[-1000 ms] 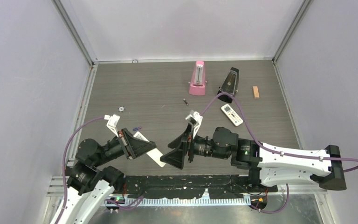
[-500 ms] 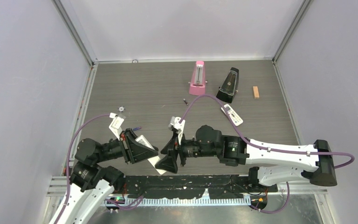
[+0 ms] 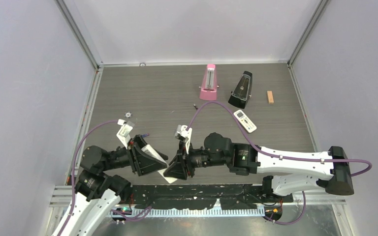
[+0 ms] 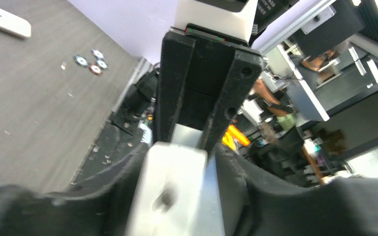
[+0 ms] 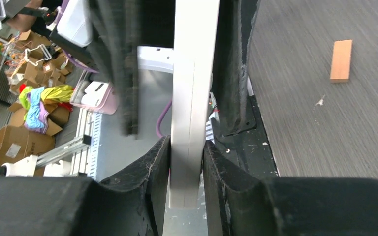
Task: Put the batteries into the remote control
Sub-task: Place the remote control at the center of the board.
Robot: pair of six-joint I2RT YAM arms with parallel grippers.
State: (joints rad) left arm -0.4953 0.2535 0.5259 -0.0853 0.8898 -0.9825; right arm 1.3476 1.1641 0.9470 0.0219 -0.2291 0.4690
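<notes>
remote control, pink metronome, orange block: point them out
remote control [image 5: 192,98], right wrist view, on its narrow side edge
pink metronome [image 3: 208,82], top external view, on its front face
orange block [image 3: 270,97], top external view, on its middle

1. Table [image 3: 152,93]: dark grey wood-grain top, walled at left, far and right.
2. Pink metronome [image 3: 208,83]: far centre.
3. Black metronome [image 3: 241,90]: just right of the pink one.
4. Orange block [image 3: 270,97]: far right, lying flat.
5. Broad white remote [image 3: 245,121]: near side of the black metronome, aslant.
6. Dark battery [image 3: 195,105]: near-left of the pink metronome.
7. Bluish battery [image 3: 144,135]: left, nearer.
8. Round discs [image 3: 127,115]: small cluster, left.
</notes>
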